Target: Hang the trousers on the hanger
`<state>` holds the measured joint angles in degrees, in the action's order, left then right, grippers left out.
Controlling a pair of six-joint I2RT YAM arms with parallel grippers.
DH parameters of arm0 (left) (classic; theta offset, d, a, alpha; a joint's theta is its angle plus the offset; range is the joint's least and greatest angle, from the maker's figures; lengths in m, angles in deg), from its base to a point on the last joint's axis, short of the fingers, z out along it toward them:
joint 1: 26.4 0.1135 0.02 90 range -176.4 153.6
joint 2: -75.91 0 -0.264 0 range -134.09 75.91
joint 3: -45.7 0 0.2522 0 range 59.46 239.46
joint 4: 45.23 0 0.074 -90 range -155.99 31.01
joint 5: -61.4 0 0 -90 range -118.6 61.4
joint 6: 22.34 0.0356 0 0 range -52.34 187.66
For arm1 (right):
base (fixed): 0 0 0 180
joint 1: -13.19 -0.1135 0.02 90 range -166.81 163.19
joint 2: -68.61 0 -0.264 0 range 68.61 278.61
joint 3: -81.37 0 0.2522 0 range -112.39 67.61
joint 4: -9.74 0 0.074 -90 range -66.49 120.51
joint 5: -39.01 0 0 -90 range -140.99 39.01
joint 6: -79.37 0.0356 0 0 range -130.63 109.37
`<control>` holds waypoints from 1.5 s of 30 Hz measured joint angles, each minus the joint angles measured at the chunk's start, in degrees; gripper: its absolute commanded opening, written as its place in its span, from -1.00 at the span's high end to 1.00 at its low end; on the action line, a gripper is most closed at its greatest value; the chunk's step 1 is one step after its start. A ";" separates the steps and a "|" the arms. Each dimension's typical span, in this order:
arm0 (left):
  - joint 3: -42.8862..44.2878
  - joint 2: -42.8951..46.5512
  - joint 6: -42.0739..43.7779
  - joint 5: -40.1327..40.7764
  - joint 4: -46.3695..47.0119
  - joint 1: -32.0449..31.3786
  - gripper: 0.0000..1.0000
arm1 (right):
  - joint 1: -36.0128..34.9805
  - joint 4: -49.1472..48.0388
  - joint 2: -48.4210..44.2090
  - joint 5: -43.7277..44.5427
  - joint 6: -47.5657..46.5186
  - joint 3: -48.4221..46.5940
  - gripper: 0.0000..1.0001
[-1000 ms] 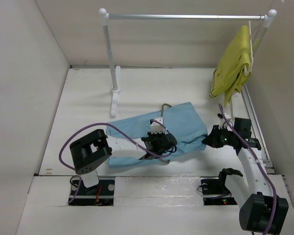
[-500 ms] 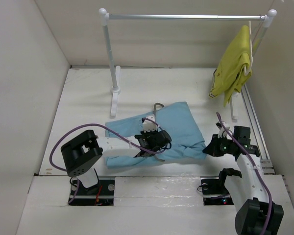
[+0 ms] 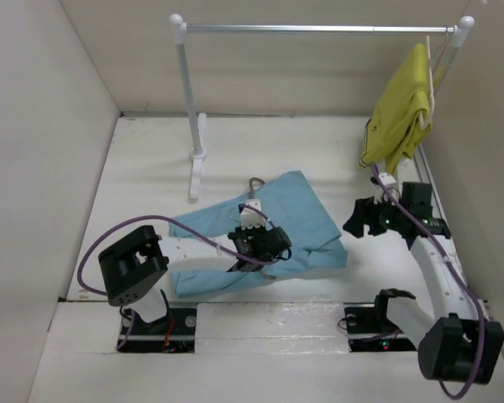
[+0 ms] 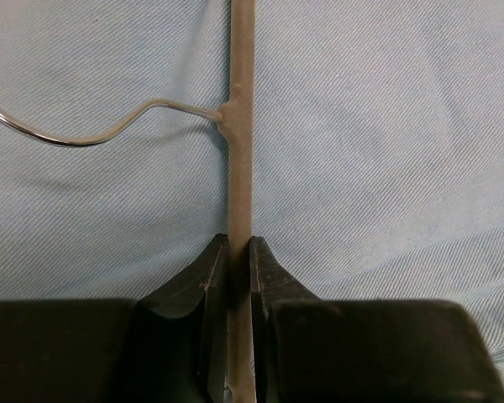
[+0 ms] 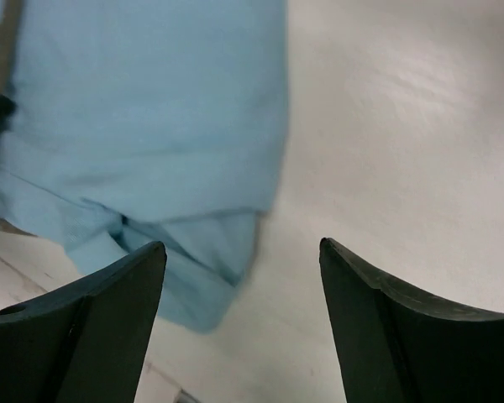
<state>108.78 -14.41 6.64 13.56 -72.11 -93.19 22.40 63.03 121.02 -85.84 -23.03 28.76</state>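
Over the desk (image 3: 151,168) in the top view, we've got the trousers (image 3: 307,210) spread out as a pale blue sheet of thin, soft cloth. They're rumpled along the near edge and lie between the two arms. The left claw (image 3: 254,243) sits right on top of them. We see the hanger's curved end, poking past the far edge of the cloth. The right claw (image 3: 361,220) hangs just beside the trousers' right-hand edge, apart from it, jaws spread. Far right, a yellow garment (image 3: 399,117) droops from the rail (image 3: 319,28), out of play.

Left wrist view now: the left claw is pinched almost closed on the hanger's straight grey bar. That bar runs dead ahead, away from the fingers, with the hook curling off to the left. It's matte plastic against fine-woven blue cloth behind it.

Right wrist view: the right claw stands wide open and holds nothing. The trousers lie ahead and to the left of it, with a folded corner nearest the left finger. Ahead of the right finger there's only bare, glossy desk. So we reckon the right arm is the one placed to take that edge, reaching leftward, with the left holding the hanger.
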 measured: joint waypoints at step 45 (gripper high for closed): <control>-1.03 0.96 0.26 -0.22 -0.70 -1.95 1.00 | -18.99 -50.71 36.61 3.80 18.93 3.89 1.00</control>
<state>107.75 -13.45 6.91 13.34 -72.81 -95.13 3.41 12.33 157.63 -82.03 -4.10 32.65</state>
